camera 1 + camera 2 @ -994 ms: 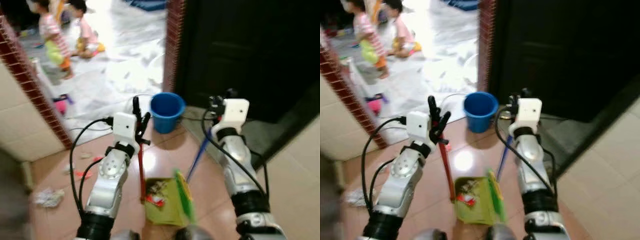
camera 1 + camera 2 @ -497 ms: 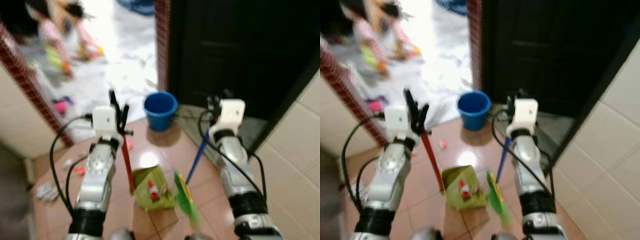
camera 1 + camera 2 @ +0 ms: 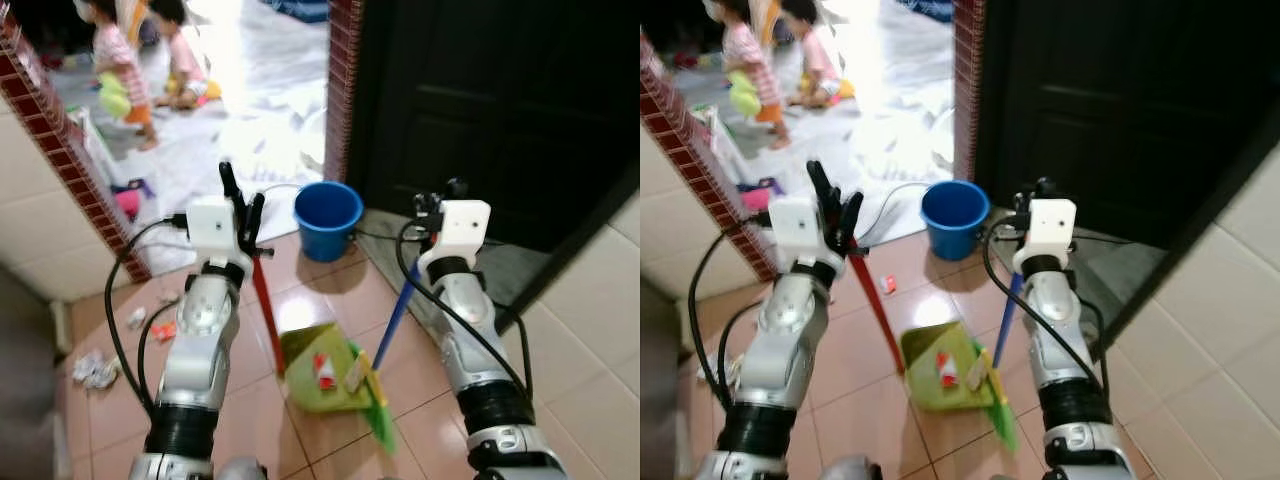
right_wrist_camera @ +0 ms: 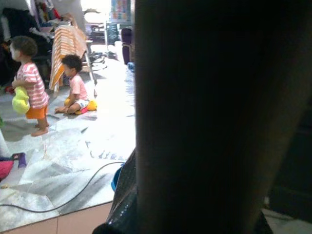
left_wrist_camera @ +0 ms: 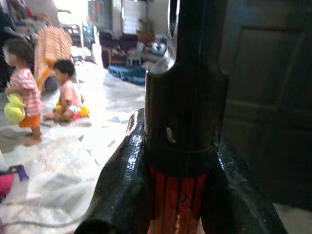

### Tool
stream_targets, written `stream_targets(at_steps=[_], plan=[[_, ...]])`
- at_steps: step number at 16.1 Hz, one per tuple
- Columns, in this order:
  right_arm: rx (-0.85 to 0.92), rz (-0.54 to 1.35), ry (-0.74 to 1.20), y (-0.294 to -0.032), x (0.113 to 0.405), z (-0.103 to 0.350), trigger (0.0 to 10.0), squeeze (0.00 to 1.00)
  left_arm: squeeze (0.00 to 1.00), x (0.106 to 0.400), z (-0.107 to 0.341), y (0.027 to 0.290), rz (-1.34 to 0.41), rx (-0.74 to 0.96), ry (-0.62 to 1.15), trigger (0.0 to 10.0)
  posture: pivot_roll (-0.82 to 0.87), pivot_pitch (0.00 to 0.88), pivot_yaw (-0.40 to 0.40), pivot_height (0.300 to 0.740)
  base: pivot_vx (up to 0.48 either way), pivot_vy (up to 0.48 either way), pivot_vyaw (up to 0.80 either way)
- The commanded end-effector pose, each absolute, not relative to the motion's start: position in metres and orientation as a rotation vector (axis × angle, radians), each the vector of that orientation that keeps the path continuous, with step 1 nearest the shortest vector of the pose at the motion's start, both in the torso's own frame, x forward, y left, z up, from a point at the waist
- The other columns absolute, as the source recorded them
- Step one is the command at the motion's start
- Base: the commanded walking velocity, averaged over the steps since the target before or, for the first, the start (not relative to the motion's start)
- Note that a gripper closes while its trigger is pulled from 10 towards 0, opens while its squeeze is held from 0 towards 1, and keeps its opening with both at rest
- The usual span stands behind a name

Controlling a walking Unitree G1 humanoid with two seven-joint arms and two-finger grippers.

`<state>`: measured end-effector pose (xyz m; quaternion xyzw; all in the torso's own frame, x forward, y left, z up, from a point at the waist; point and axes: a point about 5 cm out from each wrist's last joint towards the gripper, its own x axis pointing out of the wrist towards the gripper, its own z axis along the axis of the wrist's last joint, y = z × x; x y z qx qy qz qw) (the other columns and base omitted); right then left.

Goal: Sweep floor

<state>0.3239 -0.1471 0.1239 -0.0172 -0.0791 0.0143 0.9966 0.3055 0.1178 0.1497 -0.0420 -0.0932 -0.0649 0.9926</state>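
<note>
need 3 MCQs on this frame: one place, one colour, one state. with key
1. Where does the blue bucket stand?
A. on the tiled floor by the dark door, ahead of the grippers
B. inside the dustpan
C. beside the two people on the white sheet

2. What colour is the handle held by the left gripper?
A. blue
B. red
C. yellow

3. What state is the green dustpan in?
A. upside down
B. folded shut
C. held tilted off the floor with bits of litter in it

Key: 1 A, the bucket sits on the tiles next to the brick pillar and the door. 2 B, the left wrist view shows a red handle clamped between the fingers; the blue broom handle is at the right gripper. 3 C, red and pale scraps lie in its open tray.
</note>
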Motion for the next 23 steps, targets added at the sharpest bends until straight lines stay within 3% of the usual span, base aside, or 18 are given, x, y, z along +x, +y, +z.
stream_targets(at_steps=[1,10,16,23], plan=[[-0.058,0.051,-0.225,-0.143,0.327,0.137,10.0,0.00,0.00,0.308,0.179,0.122,-0.112,-0.093,-0.306,10.0,-0.01,0.000,0.012,0.740,0.289,0.386,0.00],[-0.258,-0.085,-0.164,-0.176,0.328,0.122,10.0,0.00,0.00,0.311,0.215,0.127,-0.084,-0.142,-0.407,10.0,-0.01,0.000,0.001,0.740,0.290,0.383,0.00],[-0.242,-0.019,-0.129,-0.162,0.325,0.108,10.0,0.00,0.00,0.318,0.259,0.133,-0.059,-0.178,-0.526,10.0,-0.01,0.000,-0.001,0.740,0.319,0.316,0.00],[-0.201,0.046,-0.127,-0.148,0.325,0.105,10.0,0.00,0.00,0.317,0.240,0.130,-0.066,-0.162,-0.458,10.0,0.00,0.000,0.009,0.740,0.096,0.000,0.00]])
